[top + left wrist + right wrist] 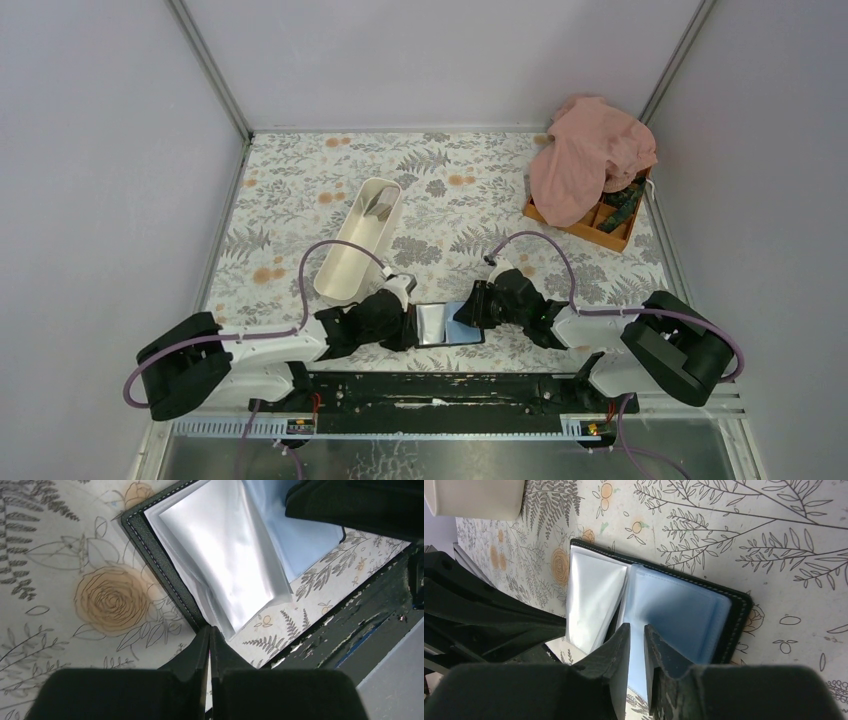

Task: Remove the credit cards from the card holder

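The card holder (447, 323) lies open on the flowered cloth between my two grippers, black cover down. Its clear plastic sleeves (225, 555) lie stacked nearly flat on the left half, and the bluish inner face (674, 610) shows on the right half. No credit cards show apart from the sleeves. My left gripper (210, 628) is shut, its tips pinched at the near corner of the holder's left cover. My right gripper (637, 626) hangs over the blue half beside the spine, its jaws a narrow gap apart with the blue face and a bit of the cloth showing between them.
A long white tray (358, 240) lies behind the left gripper. An orange compartment box (600, 225) at the back right is partly covered by a pink cloth (590, 155). The black base rail (440, 385) runs just near of the holder.
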### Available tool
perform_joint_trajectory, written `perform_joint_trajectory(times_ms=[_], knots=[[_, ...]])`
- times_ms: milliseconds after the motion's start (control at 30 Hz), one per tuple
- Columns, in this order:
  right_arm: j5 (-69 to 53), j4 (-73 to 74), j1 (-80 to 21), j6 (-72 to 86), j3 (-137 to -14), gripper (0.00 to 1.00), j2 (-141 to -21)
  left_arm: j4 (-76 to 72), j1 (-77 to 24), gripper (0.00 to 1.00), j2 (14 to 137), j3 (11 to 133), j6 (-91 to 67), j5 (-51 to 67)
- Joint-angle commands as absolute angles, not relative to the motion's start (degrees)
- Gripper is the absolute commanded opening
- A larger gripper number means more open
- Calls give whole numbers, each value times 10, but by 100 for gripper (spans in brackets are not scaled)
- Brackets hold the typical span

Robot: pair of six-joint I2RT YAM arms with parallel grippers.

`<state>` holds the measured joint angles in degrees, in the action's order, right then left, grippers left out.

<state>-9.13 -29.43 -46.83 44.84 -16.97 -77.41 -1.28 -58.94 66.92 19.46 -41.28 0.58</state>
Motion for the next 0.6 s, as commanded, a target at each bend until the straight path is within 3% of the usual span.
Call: perform_joint_trajectory(times_ms=[0,167,433,567], knots=[[-105,-280,-474,449,-168,25,-775,-64,-595,5,706,188,-420,-4],[-98,-270,-473,444,-164,25,-762,-61,-595,4,702,198,-419,16],[-94,-278,-473,446,-156,26,-759,17,-604,4,581,221,-434,-18],[-98,-278,-473,445,-157,26,-760,-4,-607,4,593,228,-434,-23]])
